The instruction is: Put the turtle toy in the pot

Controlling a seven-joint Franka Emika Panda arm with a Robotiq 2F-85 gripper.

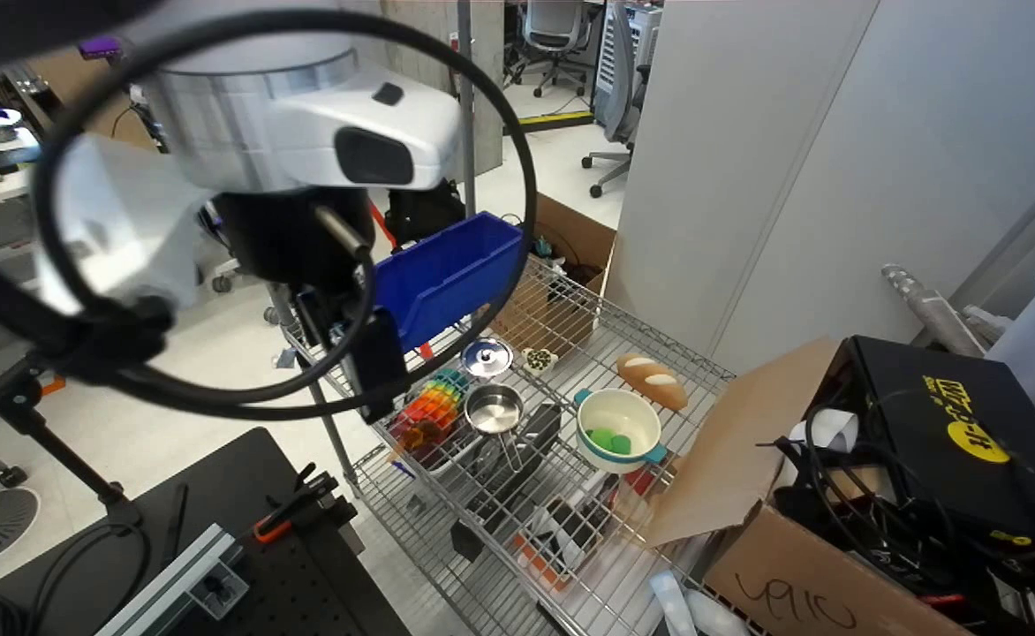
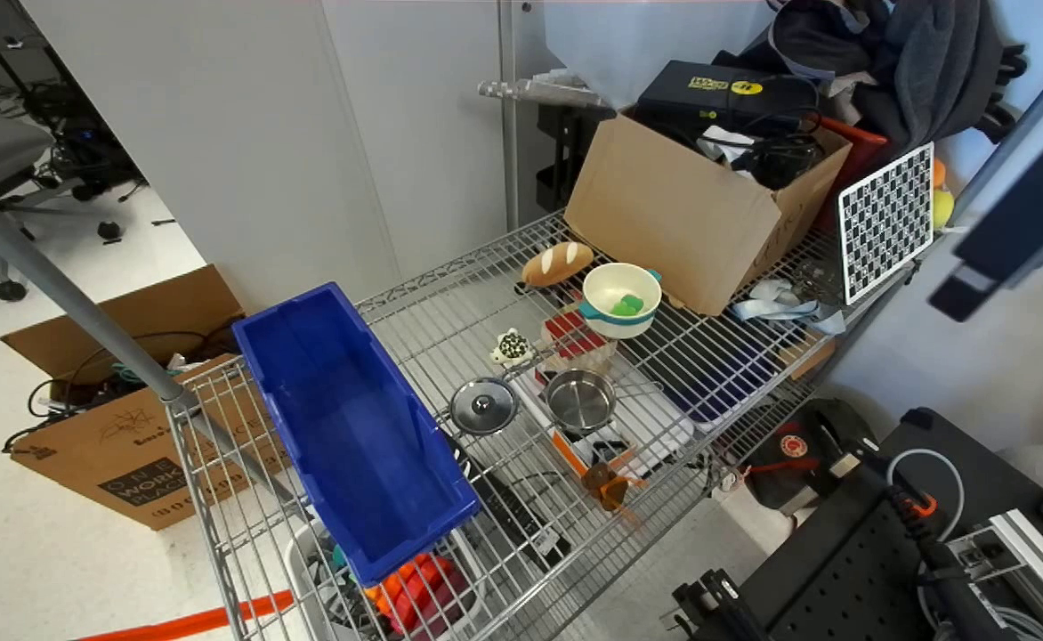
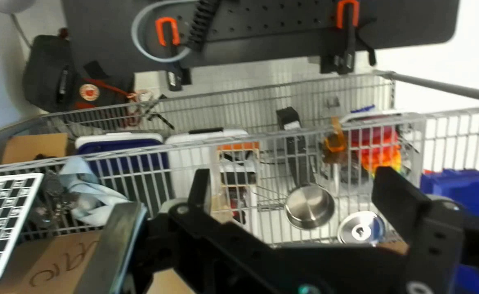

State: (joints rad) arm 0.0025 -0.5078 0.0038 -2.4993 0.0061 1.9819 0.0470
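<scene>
The turtle toy is small and cream with a dark spotted shell. It sits on the wire shelf in both exterior views (image 1: pixel 539 360) (image 2: pixel 513 347), beside the silver lid (image 1: pixel 487 358) (image 2: pixel 483 406). A small silver pot (image 1: pixel 494 409) (image 2: pixel 580 400) with a long handle stands near them, also in the wrist view (image 3: pixel 310 206). A cream and teal pot (image 1: pixel 621 420) (image 2: pixel 621 298) holds green pieces. My gripper (image 3: pixel 294 183) is open and empty, high above the shelf. The turtle is hidden in the wrist view.
A toy bread loaf (image 1: pixel 652 381) (image 2: pixel 557 263) lies behind the cream pot. A large blue bin (image 1: pixel 447 274) (image 2: pixel 352 436) stands at one shelf end. An open cardboard box (image 2: pixel 677 214) with a black case and cables stands at the other, near a checkered board (image 2: pixel 886 223).
</scene>
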